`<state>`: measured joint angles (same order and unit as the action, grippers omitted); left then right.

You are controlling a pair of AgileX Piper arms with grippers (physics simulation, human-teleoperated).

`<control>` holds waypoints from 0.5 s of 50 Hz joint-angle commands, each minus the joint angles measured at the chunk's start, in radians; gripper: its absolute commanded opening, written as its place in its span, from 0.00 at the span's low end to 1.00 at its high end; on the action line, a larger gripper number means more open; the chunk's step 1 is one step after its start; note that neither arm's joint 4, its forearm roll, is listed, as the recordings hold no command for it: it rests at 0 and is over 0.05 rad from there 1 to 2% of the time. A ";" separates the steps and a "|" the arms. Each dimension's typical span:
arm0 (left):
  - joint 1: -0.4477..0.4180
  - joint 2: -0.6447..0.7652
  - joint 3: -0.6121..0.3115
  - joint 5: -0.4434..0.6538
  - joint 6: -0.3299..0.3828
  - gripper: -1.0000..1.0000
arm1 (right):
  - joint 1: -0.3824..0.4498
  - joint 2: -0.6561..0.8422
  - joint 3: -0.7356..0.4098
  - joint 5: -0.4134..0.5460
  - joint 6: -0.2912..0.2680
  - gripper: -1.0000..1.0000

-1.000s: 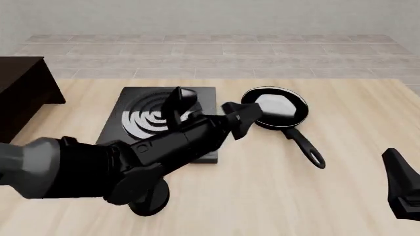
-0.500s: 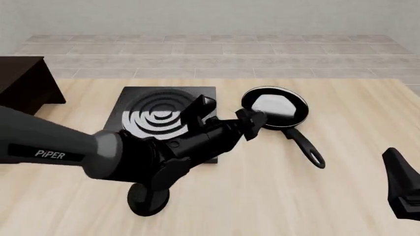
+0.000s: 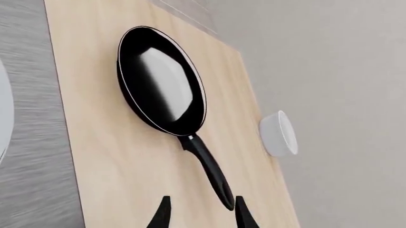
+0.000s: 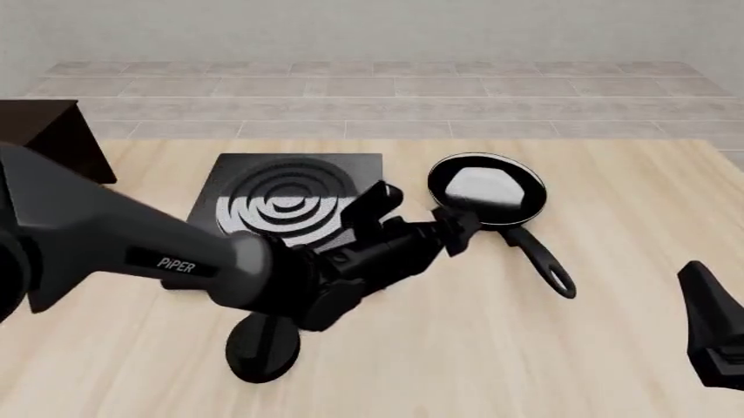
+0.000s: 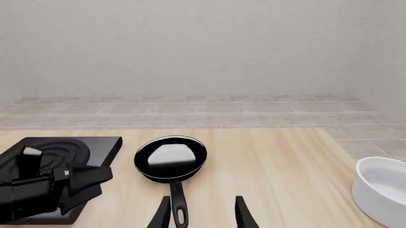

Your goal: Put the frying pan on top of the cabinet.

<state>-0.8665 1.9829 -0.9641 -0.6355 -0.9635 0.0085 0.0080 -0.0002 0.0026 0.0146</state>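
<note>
Pan [image 4: 489,193] flat on the tabletop [image 4: 605,331], just right of the stove plate [image 4: 285,213], handle toward the arms. Left claw [image 4: 424,218] spread open, empty, just left of the pan. Right claw [image 5: 201,213] open, empty, near the handle end. Cabinet [image 4: 41,152] far left of the pan. 1 white bowl [image 5: 381,190] right of it.

White word "PiPER" on the grey upper side of the left arm [image 4: 174,264], front view, the only lettering that can be read, nothing legible in either wrist view
</note>
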 commanded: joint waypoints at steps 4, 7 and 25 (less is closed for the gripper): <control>-0.004 0.053 -0.051 0.019 0.003 1.00 | -0.001 -0.001 0.000 0.000 0.003 1.00; -0.005 0.053 -0.061 0.028 0.006 1.00 | -0.002 -0.001 0.000 -0.001 0.006 1.00; -0.026 0.089 -0.105 0.034 0.009 1.00 | 0.000 0.002 0.000 -0.001 0.004 1.00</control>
<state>-0.8828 2.0508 -1.0428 -0.6082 -0.9564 0.0078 0.0089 -0.0002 0.0011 0.0189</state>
